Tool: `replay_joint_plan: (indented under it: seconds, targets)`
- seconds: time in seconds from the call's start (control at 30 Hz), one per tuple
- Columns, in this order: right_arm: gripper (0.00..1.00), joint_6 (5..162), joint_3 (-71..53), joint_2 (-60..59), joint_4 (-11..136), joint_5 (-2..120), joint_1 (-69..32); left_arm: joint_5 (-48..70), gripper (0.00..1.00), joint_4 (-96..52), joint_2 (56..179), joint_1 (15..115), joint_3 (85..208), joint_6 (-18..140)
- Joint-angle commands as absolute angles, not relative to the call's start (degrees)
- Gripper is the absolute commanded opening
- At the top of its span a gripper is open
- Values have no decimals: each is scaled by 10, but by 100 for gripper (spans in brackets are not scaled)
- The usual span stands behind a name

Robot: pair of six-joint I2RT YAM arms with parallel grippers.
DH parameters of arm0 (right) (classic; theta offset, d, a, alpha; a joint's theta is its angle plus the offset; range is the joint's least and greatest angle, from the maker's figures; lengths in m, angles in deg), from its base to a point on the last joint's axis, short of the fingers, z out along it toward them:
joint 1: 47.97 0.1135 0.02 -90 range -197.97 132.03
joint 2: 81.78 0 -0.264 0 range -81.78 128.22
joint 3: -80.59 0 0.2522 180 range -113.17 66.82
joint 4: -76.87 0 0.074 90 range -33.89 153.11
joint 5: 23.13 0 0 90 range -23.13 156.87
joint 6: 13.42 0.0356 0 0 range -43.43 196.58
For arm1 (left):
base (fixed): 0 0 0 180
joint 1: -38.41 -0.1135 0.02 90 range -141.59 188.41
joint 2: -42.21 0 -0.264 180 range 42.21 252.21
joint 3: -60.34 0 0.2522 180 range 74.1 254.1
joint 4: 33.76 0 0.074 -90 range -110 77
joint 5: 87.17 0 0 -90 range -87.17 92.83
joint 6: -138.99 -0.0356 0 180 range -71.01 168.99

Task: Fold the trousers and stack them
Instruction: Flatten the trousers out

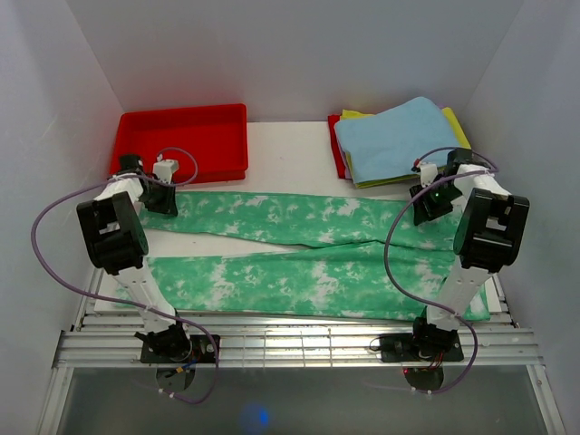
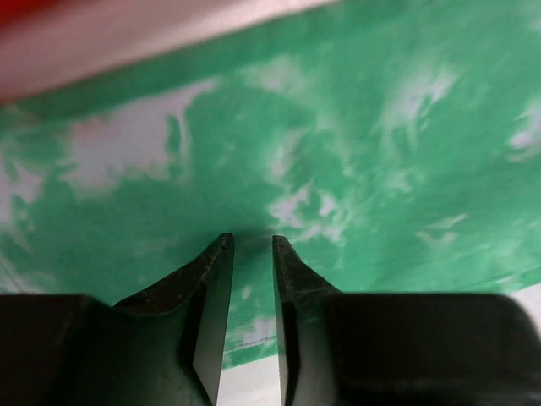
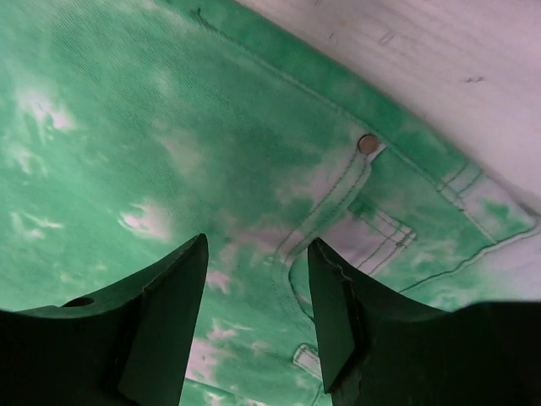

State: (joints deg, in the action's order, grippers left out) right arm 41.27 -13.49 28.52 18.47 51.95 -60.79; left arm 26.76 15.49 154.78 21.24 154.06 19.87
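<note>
The trousers [image 1: 308,263] are spread flat on the worktop [image 1: 290,145], with the legs running left and the waist at the right. A skewed fold is judged the likeliest fault: if only the top layer is pinched at either end, or one end is lifted ahead of the other, the far leg could be dragged crooked. The left hand [image 2: 250,241] is set on the far leg's end, near the red tray [image 1: 181,116], its fingers a narrow gap apart with nothing between. The right hand [image 3: 258,245] is held just over the waist beside the rivet [image 3: 368,144], fingers apart and empty.
</note>
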Motion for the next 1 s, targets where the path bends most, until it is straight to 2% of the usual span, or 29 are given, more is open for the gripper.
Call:
replay_joint_plan:
  seconds: [0.0, 0.23, 0.37, 0.4, 0.43, 0.47, 0.5, 0.53, 0.57, 0.73, 0.97]
  targets:
    - [56, 377, -95, 276, 201, 556, -604, 212, 35, 150, 1527, 207, 1489, 185]
    - [56, 298, -61, 249, 193, 567, -604, 187, 27, 176, 1486, 197, 1413, 122]
    - [60, 257, -86, 225, 177, 568, -606, 201, 28, 258, 1470, 190, 1461, 80]
    - [62, 228, -113, 218, 171, 561, -614, 214, 40, 280, 1469, 183, 1496, 67]
    - [64, 219, -124, 216, 168, 548, -619, 226, 46, 291, 1470, 178, 1519, 63]
    - [65, 212, -138, 216, 167, 542, -622, 242, 58, 311, 1471, 176, 1542, 61]
    - [66, 204, -166, 217, 166, 533, -633, 269, 84, 319, 1478, 171, 1588, 59]
    - [67, 188, -181, 225, 164, 509, -639, 281, 95, 328, 1484, 171, 1610, 55]
    - [68, 180, -196, 232, 156, 498, -645, 293, 98, 340, 1488, 171, 1629, 54]
    - [72, 131, -318, 319, 85, 461, -666, 372, 98, 343, 1498, 171, 1701, 62]
    - [73, 67, -399, 416, 37, 453, -688, 458, 98, 312, 1488, 158, 1689, 36]
